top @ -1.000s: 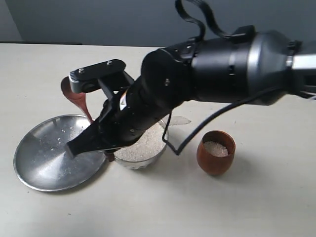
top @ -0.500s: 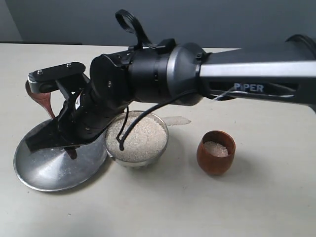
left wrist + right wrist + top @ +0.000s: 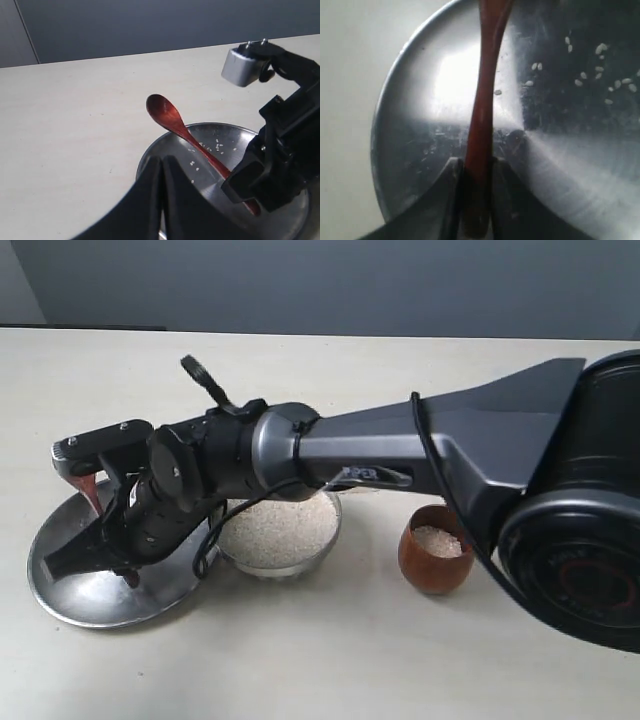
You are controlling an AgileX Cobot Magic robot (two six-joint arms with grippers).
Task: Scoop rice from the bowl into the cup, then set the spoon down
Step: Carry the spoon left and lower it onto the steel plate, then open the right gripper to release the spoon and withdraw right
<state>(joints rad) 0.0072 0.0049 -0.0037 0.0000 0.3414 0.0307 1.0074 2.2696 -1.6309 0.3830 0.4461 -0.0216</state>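
Spoon placement is the step in hand. The right end effector (image 3: 476,175) is gripping the handle of the spoon (image 3: 180,127), with its jaws clamped on either side. It is holding the spoon low over the steel plate (image 3: 60,590), which is lying on the bench (image 3: 300,660) just beside the bowl (image 3: 325,535), on the side away from the cup (image 3: 435,565). The spoon's head is sticking out past the plate's rim on the side farthest from the bowl and is looking empty. Whether the handle end is touching the plate cannot be told. The rice (image 3: 280,530) is filling the bowl and showing in the cup, with a few grains scattered on the plate, so the scooping is looking done. The next move is calling for a short descent, then releasing the spoon and lifting clear without dragging it. The left end effector (image 3: 161,165), fingers pressed together on nothing, is hanging near the plate.
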